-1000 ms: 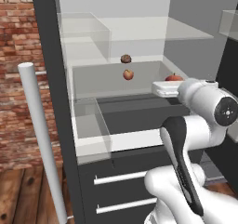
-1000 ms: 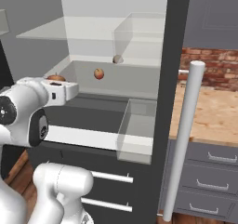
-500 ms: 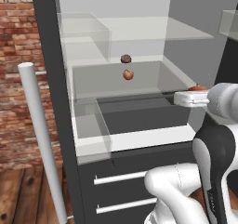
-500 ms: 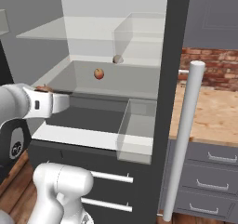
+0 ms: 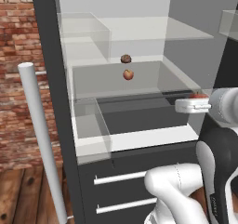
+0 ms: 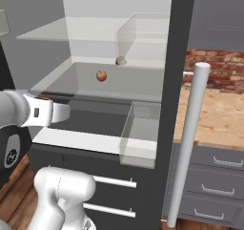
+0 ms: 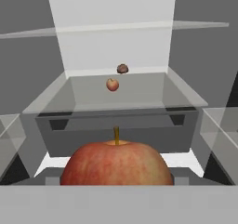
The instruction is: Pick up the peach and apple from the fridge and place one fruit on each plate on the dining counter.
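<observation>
the gripper [image 5: 197, 97] holds the apple [image 7: 116, 165] between its fingers just outside the fridge [image 5: 51, 102], the peach [image 5: 128, 74] sits on the glass shelf, and the carry to a plate should stay level and slow.

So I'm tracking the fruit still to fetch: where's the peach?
The peach sits on the fridge's glass shelf, centre of the left base view, just below the brown lump.
</observation>
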Tool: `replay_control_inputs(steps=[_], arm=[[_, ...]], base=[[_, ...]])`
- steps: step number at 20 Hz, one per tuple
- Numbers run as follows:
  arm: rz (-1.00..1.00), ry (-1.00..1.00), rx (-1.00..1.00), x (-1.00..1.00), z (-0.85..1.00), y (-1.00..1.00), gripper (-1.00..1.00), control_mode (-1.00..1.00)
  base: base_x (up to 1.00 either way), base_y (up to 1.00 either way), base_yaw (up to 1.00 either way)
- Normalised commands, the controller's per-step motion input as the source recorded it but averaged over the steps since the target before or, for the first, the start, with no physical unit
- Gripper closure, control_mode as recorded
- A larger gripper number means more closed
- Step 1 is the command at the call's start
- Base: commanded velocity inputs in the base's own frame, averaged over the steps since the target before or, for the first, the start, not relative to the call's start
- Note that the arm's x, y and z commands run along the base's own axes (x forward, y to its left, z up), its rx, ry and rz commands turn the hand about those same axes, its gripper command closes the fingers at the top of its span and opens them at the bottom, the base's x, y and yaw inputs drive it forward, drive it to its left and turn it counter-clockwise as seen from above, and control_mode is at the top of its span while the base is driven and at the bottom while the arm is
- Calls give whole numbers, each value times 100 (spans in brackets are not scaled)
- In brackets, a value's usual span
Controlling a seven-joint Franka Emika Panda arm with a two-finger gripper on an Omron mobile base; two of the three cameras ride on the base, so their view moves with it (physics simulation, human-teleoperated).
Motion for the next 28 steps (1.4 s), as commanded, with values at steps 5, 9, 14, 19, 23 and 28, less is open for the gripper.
replay_control_inputs(steps=[5, 9, 14, 19, 23, 28], arm=[[0, 0, 0, 0, -5, 0, 100, 100], [0, 0, 0, 0, 0, 0, 100, 100], [0, 0, 0, 0, 0, 0, 100, 100], [0, 0, 0, 0, 0, 0, 100, 100], [0, 0, 0, 0, 0, 0, 100, 100], [0, 0, 0, 0, 0, 0, 100, 100]], base=[[-2, 0, -1], [-10, 0, -14], [-13, 0, -29], [-21, 7, -38], [-35, 16, -45], [-57, 13, -41]])
